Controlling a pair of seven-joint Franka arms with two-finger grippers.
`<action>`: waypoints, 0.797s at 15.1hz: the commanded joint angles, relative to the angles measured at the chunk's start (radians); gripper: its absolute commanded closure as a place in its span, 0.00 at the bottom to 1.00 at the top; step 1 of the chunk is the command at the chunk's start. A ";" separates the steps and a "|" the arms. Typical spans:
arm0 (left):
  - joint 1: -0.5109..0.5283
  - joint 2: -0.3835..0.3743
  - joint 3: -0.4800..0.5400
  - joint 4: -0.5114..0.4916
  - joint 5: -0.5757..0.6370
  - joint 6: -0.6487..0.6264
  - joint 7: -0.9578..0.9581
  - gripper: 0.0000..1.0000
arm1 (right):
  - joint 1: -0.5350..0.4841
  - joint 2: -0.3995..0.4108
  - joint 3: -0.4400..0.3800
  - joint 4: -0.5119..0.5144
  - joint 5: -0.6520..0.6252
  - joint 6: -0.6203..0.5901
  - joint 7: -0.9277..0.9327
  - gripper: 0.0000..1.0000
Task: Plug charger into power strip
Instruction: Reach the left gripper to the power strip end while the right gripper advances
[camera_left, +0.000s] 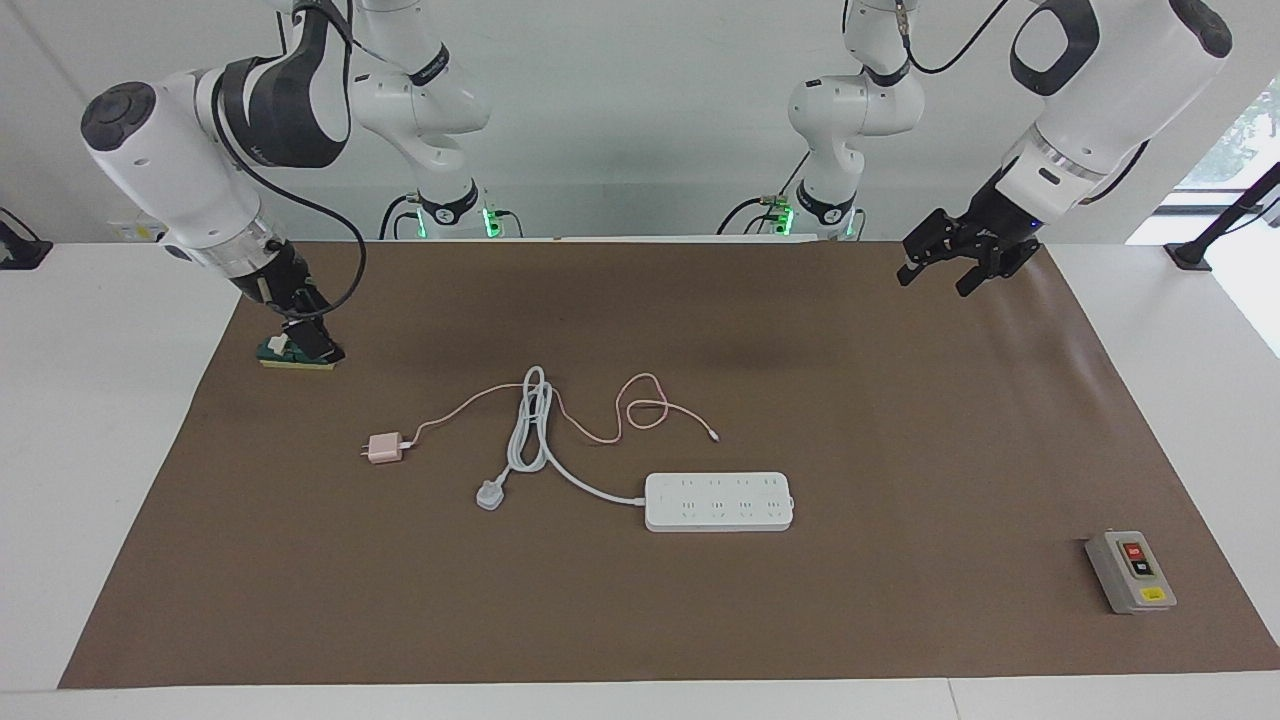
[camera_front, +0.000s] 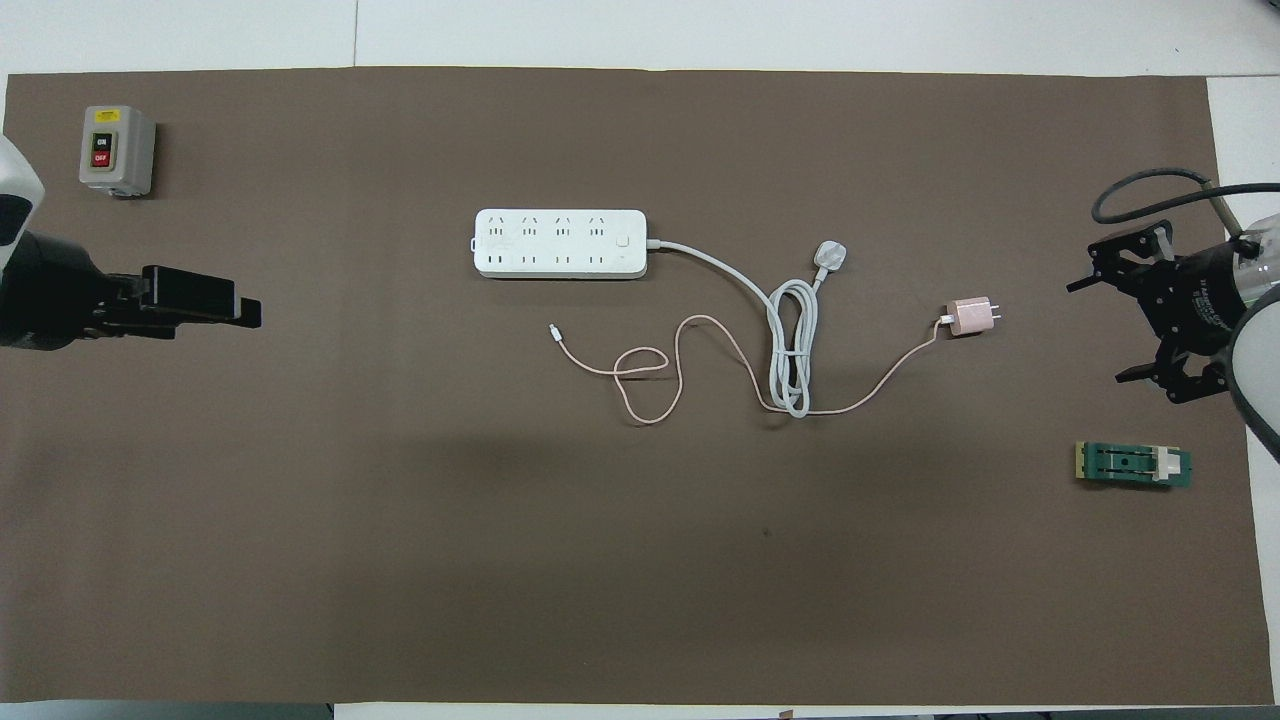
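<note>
The small pink charger (camera_left: 383, 449) (camera_front: 968, 317) lies on the brown mat toward the right arm's end, and its thin pink cable (camera_left: 640, 410) (camera_front: 650, 385) loops toward the middle. The white power strip (camera_left: 718, 501) (camera_front: 560, 243) lies flat at mid-table, farther from the robots than the cable. Its thick cord is coiled beside it and ends in a white plug (camera_left: 489, 495) (camera_front: 832, 256). My right gripper (camera_left: 322, 350) (camera_front: 1100, 332) hangs open and empty over the mat's edge at its own end. My left gripper (camera_left: 933, 283) (camera_front: 248, 312) hangs open and empty over the mat at the left arm's end.
A grey switch box (camera_left: 1130, 572) (camera_front: 117, 150) with red and black buttons stands at the left arm's end, far from the robots. A green block (camera_left: 275, 352) (camera_front: 1133, 465) lies at the right arm's end, nearer to the robots than the charger.
</note>
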 joint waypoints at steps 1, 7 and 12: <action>0.006 -0.006 0.006 -0.134 -0.225 0.112 0.139 0.00 | -0.004 0.016 0.007 -0.002 0.012 0.016 0.163 0.00; -0.015 0.149 0.000 -0.149 -0.687 0.124 0.362 0.00 | -0.022 0.094 0.004 0.018 0.121 0.025 0.276 0.00; -0.049 0.227 0.000 -0.185 -0.916 0.103 0.515 0.00 | -0.015 0.172 0.004 0.047 0.164 0.056 0.132 0.00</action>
